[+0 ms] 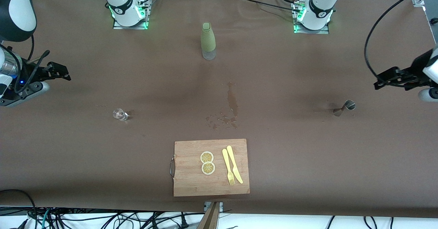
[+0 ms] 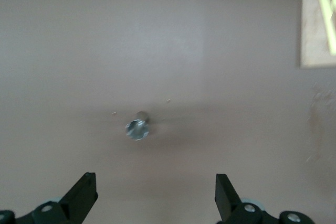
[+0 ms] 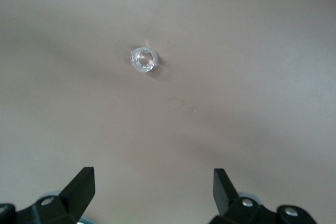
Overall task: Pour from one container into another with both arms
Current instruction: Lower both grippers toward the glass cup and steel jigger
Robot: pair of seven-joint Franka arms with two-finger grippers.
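Observation:
A small clear glass (image 1: 119, 114) stands on the brown table toward the right arm's end; the right wrist view looks down into the glass (image 3: 143, 60). A metal jigger (image 1: 345, 107) stands toward the left arm's end, and the jigger (image 2: 137, 127) shows from above in the left wrist view. My right gripper (image 1: 63, 72) hangs open in the air at the table's edge, well apart from the glass; in its own view the right gripper (image 3: 153, 182) holds nothing. My left gripper (image 1: 379, 81) hangs open above the table's other end; the left gripper (image 2: 156, 184) is empty.
A green-sleeved bottle (image 1: 208, 40) stands mid-table near the arm bases. A wooden cutting board (image 1: 186, 181) near the front edge carries two lemon slices (image 1: 207, 162), a yellow fork (image 1: 228, 167) and knife (image 1: 234, 164). A wet spill (image 1: 230, 109) marks the cloth between bottle and board.

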